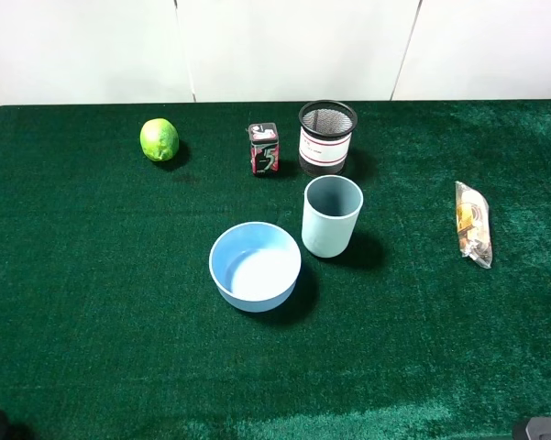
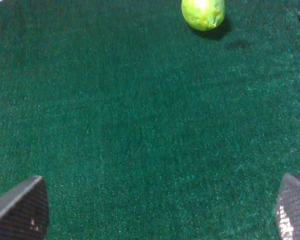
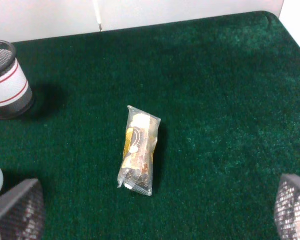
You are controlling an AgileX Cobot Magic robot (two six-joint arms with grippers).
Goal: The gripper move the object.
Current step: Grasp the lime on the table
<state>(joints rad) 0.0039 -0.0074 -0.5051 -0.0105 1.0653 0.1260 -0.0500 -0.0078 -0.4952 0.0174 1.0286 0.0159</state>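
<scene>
My left gripper (image 2: 159, 212) hangs released, jaws spread wide with nothing between them, over bare mat (image 2: 115, 125). The lime (image 2: 203, 12) lies free on the mat, well ahead of the fingertips and a little off their centre line. The main risk, as I judge it, is a roll. The lime is round and glossy, so if one finger touches first it may skid away, perhaps toward the box (image 1: 264, 148) off to its side. An off-centre approach would cause that. My right gripper (image 3: 154, 212) is likewise spread and empty, above a wrapped snack (image 3: 138, 150).
</scene>
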